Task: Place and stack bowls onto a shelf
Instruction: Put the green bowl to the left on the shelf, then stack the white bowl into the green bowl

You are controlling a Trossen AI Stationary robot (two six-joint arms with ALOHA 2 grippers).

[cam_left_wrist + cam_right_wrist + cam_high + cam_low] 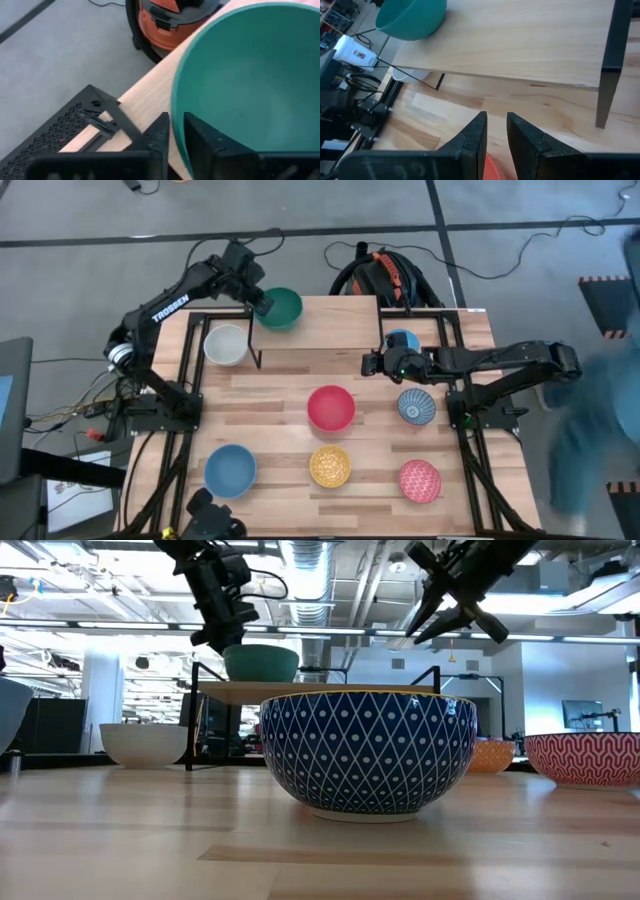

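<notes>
A green bowl (281, 308) stands upright with its base on the far left corner of the shelf (330, 320), whose light wooden top sits on thin black legs. My left gripper (262, 302) is at the bowl's left rim, shut on it. My right gripper (368, 364) hangs nearly shut and empty over the table by the shelf's near right leg, beyond the red bowl (331, 407). A plain blue bowl (403, 340) sits just behind it. In the low view the green bowl (261, 662) rests on the shelf top (320, 691). My left gripper holds the green bowl's rim (176, 107) on the side toward the table's left, with one finger inside the bowl and one outside. The fingers slant down from the table's left. The bowl stands upright with its base on the shelf top.
On the table stand a white bowl (226, 343) left of the shelf, a blue-patterned bowl (415, 406), a yellow-patterned one (330, 465), a pink-patterned one (420, 480) and a plain blue one (230, 470). An orange and black device (385, 275) sits on the floor behind the table.
</notes>
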